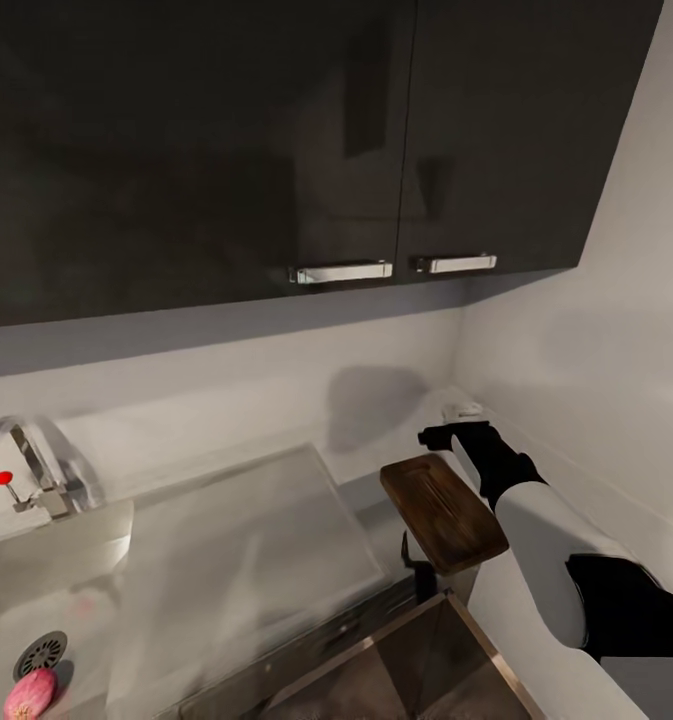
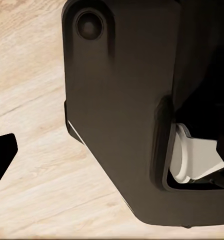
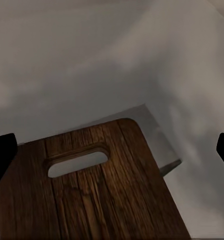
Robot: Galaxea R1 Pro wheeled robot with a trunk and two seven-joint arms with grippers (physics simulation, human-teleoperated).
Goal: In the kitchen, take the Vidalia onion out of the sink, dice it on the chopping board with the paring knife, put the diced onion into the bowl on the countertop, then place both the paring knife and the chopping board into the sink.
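From the head cam I've got the sink (image 1: 126, 580) at lower left: 1 steel basin w/ 1 dark round drain (image 1: 40, 654), a flat drainboard running right, and 1 chrome tap (image 1: 21, 455) w/ a red knob at the back. 1 pinkish Vidalia onion (image 1: 29, 694) lies in the basin, just beside the drain, at the frame's bottom edge.

1 chopping board (image 1: 443, 510), dark brown wood, sits right of the drainboard, near the corner where the walls meet. It looks raised and tilted over the worktop (image 1: 361, 495), handle-slot end away from me; can't tell what bears it. In the right wrist cam the chopping board (image 3: 92, 190) lies close under the cam, 1 slot showing, rounded corner clear.

My right arm reaches in from lower right, white forearm, black wrist. The right hand (image 1: 446, 436) hovers just past the board's far end, close to the wall. In the wrist cam its 2 dark fingertips (image 3: 2, 155) sit at opposite edges of the frame, so it's spread wide, nothing between them.

Left wrist cam: 1 dark fingertip at the edge, robot body close by, pale wood floor (image 2: 37, 160) beyond. Left hand's state: can't tell.

Above: 2 dark wall cabinets (image 1: 276, 140), 2 metal handles.
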